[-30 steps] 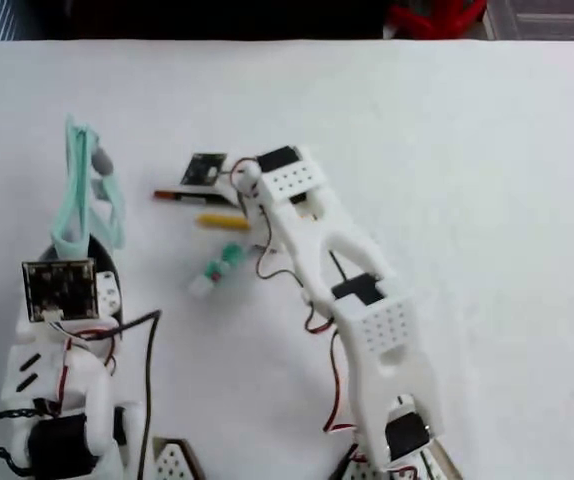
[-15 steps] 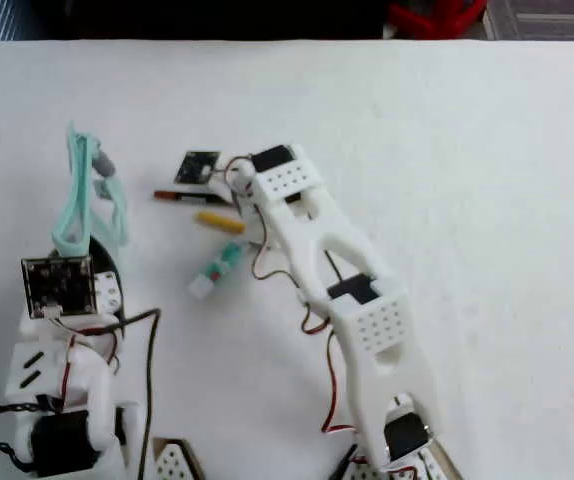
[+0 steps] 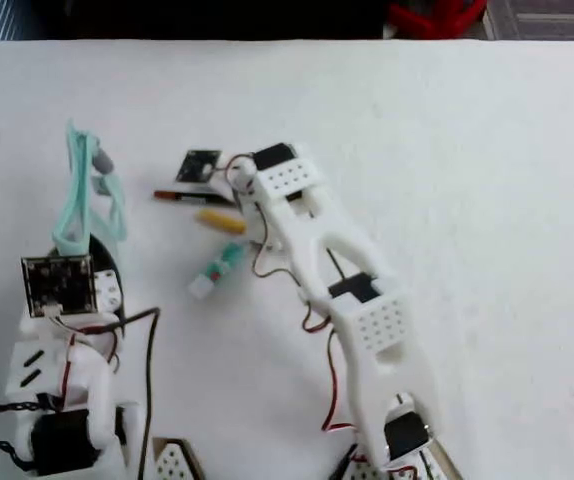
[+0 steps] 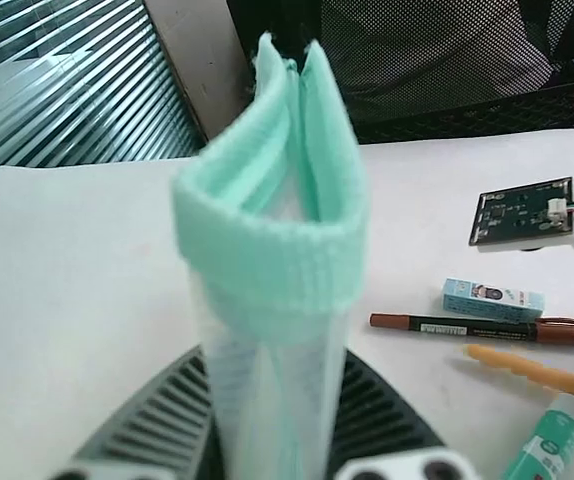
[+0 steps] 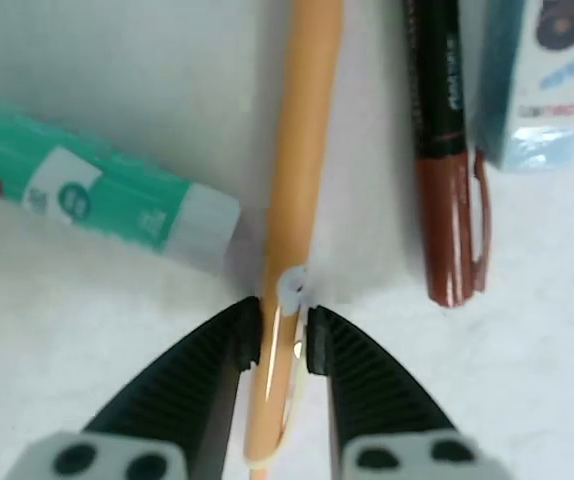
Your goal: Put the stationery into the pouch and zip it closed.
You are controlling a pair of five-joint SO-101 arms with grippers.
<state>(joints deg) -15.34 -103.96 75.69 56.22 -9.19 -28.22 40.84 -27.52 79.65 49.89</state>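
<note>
1. Gripping the near end of the mint pouch point(image 4: 277, 230), the left gripper point(image 4: 267, 420) is clamped on it. The pouch is held on edge at the left of the table point(image 3: 467, 150).
2. The right gripper point(image 5: 282, 335) pinches the orange pen point(image 5: 302, 150), which lies right of the pouch.
3. A brown pen point(image 5: 442, 150) lies just beyond, and a glue stick point(image 5: 97, 190) lies nearer.

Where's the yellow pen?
The yellow pen lies left of centre in the high view, in the right end effector, between brown pen and green glue stick.

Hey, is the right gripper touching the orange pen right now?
Touching. The right wrist view shows the right gripper with both jaws pressed against the orange pen.
</note>
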